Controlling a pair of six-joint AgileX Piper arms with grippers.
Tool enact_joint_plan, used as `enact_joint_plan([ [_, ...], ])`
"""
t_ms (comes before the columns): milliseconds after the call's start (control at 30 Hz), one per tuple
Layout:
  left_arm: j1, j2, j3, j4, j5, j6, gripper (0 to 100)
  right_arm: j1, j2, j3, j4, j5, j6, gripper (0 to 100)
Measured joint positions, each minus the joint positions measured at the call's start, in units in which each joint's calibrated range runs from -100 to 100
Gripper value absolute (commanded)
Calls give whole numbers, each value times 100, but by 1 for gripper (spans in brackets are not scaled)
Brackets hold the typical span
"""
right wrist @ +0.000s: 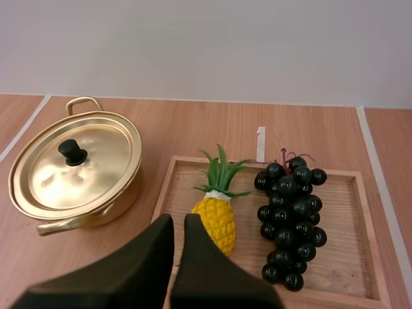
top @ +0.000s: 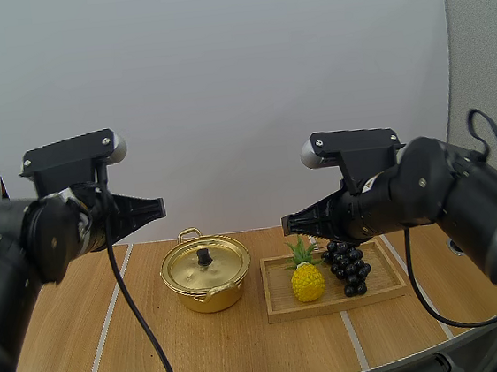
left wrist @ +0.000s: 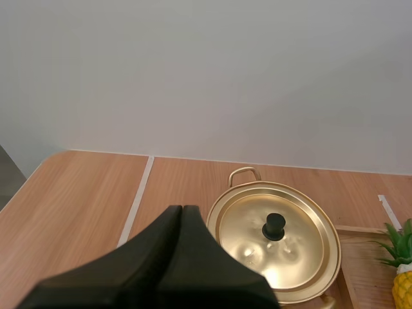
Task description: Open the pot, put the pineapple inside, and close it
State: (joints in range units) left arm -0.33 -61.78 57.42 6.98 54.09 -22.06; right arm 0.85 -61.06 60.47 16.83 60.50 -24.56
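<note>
Pale wooden table [top: 230, 348] against a plain white wall [top: 220, 82]. On it sits a gold pot [top: 206, 275], its lid [left wrist: 251, 235] in place with a black knob [left wrist: 275, 225] on top. Just right of the pot, a wooden tray [top: 376, 295] holds a small yellow pineapple [top: 307, 279] on the side nearer the pot, with dark grapes [top: 350, 269] beyond it. Above and left of the pot hangs the left pincer [top: 155, 209], and above and right of it the right pincer [top: 290, 226]. The left is closed, the right just opening, with a narrow gap between its fingers, both gripping nothing.
</note>
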Motion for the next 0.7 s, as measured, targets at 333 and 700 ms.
enact_joint_plan([
  [333, 0, 679, -161, 0, 161, 130, 38, 0, 139, 1, 0, 0, 0, 100],
  [700, 0, 1441, -161, 0, 161, 1324, 100, 0, 139, 1, 0, 0, 0, 100],
])
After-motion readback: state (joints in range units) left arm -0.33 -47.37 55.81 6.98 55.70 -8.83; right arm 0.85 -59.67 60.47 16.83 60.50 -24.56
